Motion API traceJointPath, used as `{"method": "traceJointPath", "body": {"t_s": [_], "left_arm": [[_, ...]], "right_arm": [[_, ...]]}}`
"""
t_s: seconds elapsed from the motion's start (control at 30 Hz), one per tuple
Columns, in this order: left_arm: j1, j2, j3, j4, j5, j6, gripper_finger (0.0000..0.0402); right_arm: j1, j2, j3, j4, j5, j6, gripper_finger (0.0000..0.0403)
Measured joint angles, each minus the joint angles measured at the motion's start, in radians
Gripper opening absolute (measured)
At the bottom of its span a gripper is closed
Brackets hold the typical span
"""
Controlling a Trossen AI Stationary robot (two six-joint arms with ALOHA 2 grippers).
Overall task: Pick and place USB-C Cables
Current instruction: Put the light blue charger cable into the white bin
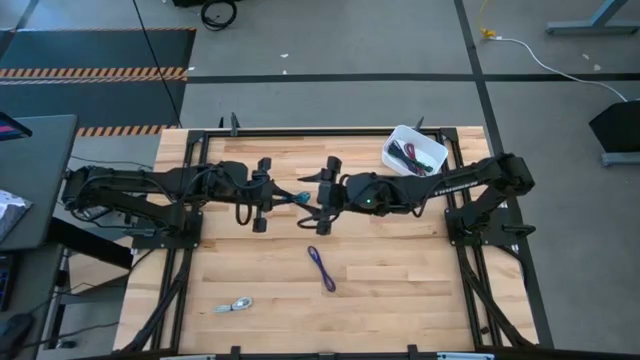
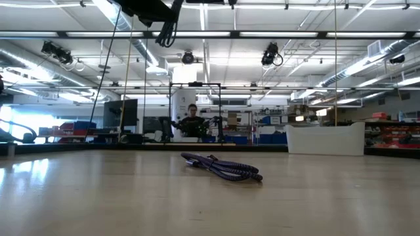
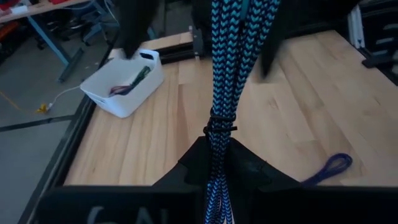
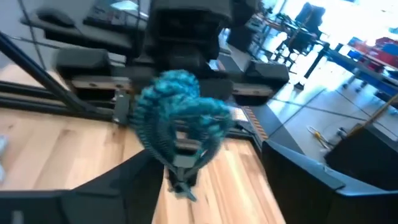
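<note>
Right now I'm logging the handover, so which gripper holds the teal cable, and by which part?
The left gripper is shut on the teal cable, near one end of the bundle. The right gripper is still open, closing on the cable.

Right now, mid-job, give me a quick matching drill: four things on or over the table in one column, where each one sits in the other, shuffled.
Things:
1. teal cable
2. purple cable
3. silver cable
4. white tray

Places:
A. at the table's edge on the right arm's side, with cables in it
B. flat on the wood near the table's middle
C. gripped in the left pincer, up off the table
D. flat on the wood on the left arm's side, clear of both arms

Pairs: 1-C, 2-B, 3-D, 4-A
</note>
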Motion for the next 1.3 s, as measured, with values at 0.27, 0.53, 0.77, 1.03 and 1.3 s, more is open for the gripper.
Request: {"method": "traceJointPath", "body": {"t_s": [0.27,0.53,0.77,1.03,1.3], "left_arm": [[0.001,0.000,0.000,0.004,-0.008,-0.016,0.0057],[0.001,-0.001,0.000,-0.020,-0.021,-0.018,0.0116],[-0.001,-0.064,0.000,-0.103,-0.171,-0.009,0.0154],[-0.021,-0.113,0.000,-0.179,-0.203,-0.067,0.0165],[-0.081,-0.104,0.000,-0.212,-0.205,-0.078,0.0160]], "right_arm": [[0.003,-0.001,0.000,-0.017,0.040,-0.019,0.0089],[0.003,-0.001,0.000,-0.047,0.071,-0.045,0.0029],[-0.011,-0.002,0.000,-0.212,0.250,-0.055,0.0013],[-0.142,-0.024,0.000,-0.645,0.418,0.021,0.0013],[-0.401,-0.041,0.000,-0.999,0.299,0.208,0.0013]]}}
